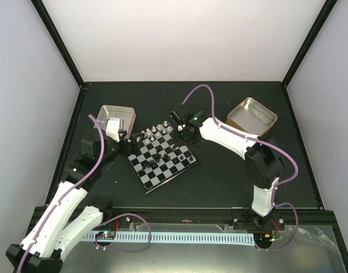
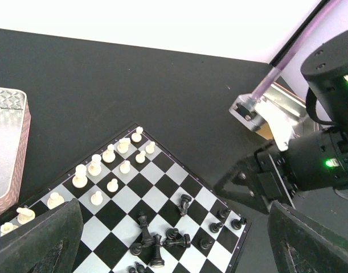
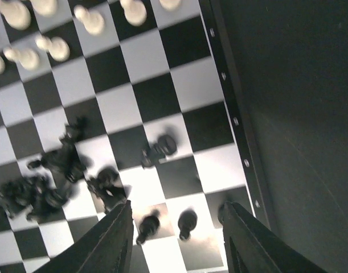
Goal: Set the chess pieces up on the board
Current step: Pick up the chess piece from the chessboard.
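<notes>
Pawns [image 3: 186,222] sit between the right claw's [image 3: 176,210] spread fingertips, probably framed for pinching; left claw [image 2: 172,209], also spread, hangs above the board [image 2: 140,186].

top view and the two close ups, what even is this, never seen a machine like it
Two robot arms bolted to a table are setting up chess. The wide picture looks down from above; the other two come from a camera on each wrist. The left hand and right hand are both open, holding nothing. Between them lies the board: white pieces stand in rows along one edge, many black pieces lie heaped. A pink tin and a gold tin sit nearby.
</notes>
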You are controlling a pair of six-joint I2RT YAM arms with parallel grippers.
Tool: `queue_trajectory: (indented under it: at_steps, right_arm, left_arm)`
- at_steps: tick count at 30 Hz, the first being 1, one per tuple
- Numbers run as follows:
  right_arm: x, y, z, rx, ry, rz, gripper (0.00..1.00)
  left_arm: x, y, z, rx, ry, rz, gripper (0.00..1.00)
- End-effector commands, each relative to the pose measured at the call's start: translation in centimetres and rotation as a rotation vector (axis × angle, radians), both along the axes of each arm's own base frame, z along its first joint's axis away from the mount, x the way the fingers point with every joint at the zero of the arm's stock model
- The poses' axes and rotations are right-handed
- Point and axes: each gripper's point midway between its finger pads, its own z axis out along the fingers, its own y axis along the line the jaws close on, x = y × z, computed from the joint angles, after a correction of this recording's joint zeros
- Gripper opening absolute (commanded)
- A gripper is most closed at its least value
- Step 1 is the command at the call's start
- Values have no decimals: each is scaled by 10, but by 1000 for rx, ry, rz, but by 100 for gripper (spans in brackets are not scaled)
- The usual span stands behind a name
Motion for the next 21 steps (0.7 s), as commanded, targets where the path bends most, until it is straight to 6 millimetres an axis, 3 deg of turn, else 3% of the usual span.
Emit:
queue_trajectory:
  at_steps: [1,12,21]
  right_arm:
    - [28,21,-1,66,-45,-84,44]
    - [33,30,-32,-64,-25,-9,45]
    - [40,21,-51,-216,-85,-37,42]
  left_arm:
    - [2,5,11,-8,-38,25,90]
    - [4,3,11,-16,-36,19,90]
    - [5,2,9,-16,-30,13,90]
